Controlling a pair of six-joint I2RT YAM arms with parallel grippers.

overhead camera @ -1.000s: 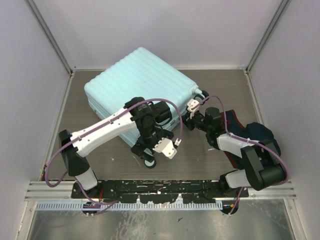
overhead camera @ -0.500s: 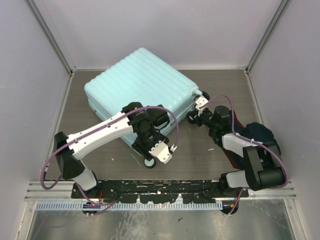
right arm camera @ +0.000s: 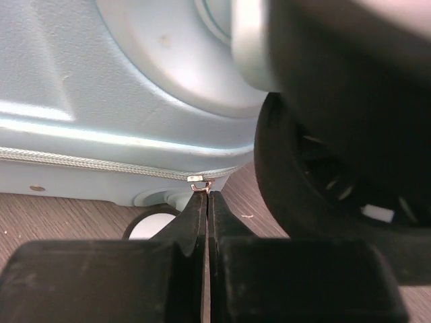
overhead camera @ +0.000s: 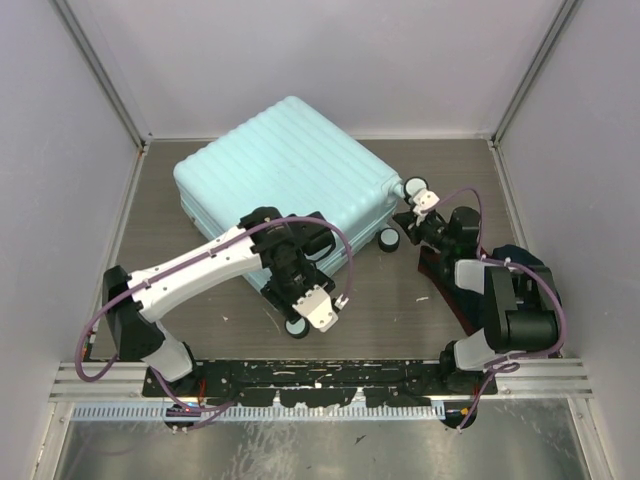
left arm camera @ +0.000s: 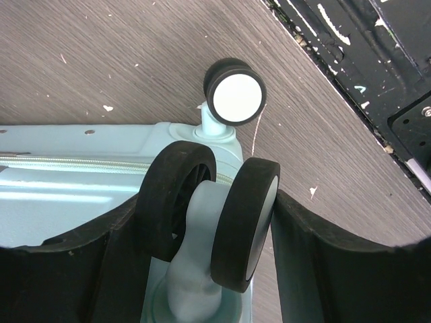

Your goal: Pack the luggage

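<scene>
Luggage (overhead camera: 285,165) lying closed, flat on table (overhead camera: 400,300), toward far side. Left gripper (left arm camera: 209,215) clamping twin caster wheel (left arm camera: 244,222) at near corner. Right gripper (right arm camera: 206,202) pressing together, pinching zipper pull (right arm camera: 197,180).

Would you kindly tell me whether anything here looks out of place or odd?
The luggage is closed and sits askew on the table, with a dark garment lying outside it at the right. The left claw grips a caster wheel; the right claw pinches the zipper pull.
</scene>
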